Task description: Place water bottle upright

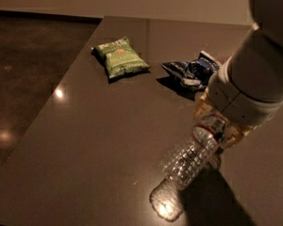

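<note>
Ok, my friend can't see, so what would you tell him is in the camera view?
The robot's gripper holds a clear water bottle by its top end, tilted, not upright, over a dark table. Farther back lie a green snack bag and a dark blue snack bag.

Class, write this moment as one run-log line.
end effector: lower right, shut on water bottle | water bottle: tilted, not yet upright

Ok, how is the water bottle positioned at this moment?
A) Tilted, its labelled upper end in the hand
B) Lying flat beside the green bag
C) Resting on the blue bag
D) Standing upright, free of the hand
A: the water bottle slants from lower left up into the hand, which is closed on its labelled end at the right, well in front of the green bag and the blue bag.
</note>
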Available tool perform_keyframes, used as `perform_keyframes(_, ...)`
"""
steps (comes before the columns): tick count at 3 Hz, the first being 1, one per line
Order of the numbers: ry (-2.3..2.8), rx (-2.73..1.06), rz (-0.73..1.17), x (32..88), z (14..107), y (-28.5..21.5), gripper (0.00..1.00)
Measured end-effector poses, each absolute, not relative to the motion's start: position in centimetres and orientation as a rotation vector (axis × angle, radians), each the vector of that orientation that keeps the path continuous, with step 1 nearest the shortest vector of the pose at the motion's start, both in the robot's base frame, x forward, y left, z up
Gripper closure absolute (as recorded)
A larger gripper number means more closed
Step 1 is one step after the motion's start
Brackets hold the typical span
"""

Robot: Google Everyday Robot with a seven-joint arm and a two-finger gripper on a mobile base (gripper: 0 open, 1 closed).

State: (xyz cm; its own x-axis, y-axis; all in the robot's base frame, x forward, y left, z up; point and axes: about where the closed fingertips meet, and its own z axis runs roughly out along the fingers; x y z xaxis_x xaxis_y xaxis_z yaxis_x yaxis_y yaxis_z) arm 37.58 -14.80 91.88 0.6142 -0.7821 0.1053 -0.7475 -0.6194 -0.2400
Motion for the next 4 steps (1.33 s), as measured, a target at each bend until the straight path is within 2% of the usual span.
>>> perform_keyframes(2, 0.939, -2.586, -0.552, 40.4, 97.5, -12.5, 1.0)
perform_keyframes(4, 0.911, -2.534, -0.586, 40.0, 99.5, -12.0, 1.0)
